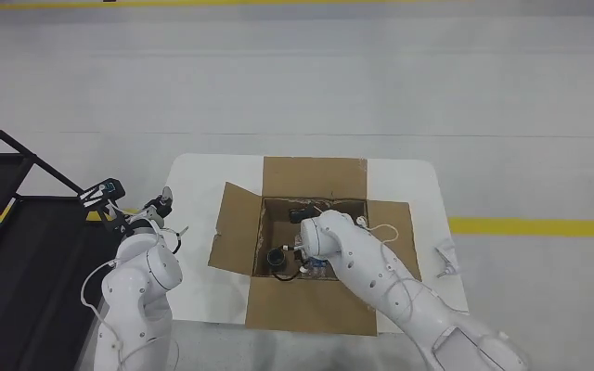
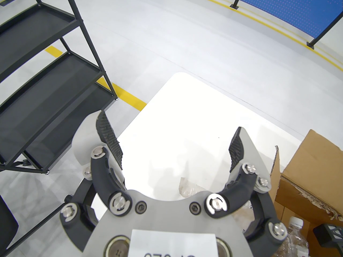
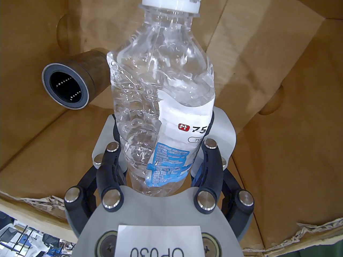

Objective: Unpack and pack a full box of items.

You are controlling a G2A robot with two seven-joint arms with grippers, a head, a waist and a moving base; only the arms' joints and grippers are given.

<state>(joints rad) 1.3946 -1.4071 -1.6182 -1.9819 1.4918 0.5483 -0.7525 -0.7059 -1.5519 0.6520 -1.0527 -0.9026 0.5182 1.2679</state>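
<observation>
An open cardboard box (image 1: 314, 176) sits mid-table. My right gripper (image 3: 163, 129) is down inside it, shut on a clear plastic water bottle (image 3: 160, 86) with a white cap and a white-and-blue label. Beside the bottle a dark metal cylinder (image 3: 71, 81) lies against the box wall. From above, that arm's wrist (image 1: 316, 239) covers much of the box's inside. My left gripper (image 2: 172, 135) is open and holds nothing, above the table's left part (image 1: 165, 198), away from the box (image 2: 316, 161).
A black shelf cart (image 1: 37, 232) stands off the table's left edge (image 2: 40, 102). Another capped bottle (image 2: 294, 231) and a black item (image 2: 328, 234) lie in the box. Crumpled clear plastic (image 2: 189, 188) rests under the left gripper. A small clear item (image 1: 447, 255) lies at the table's right.
</observation>
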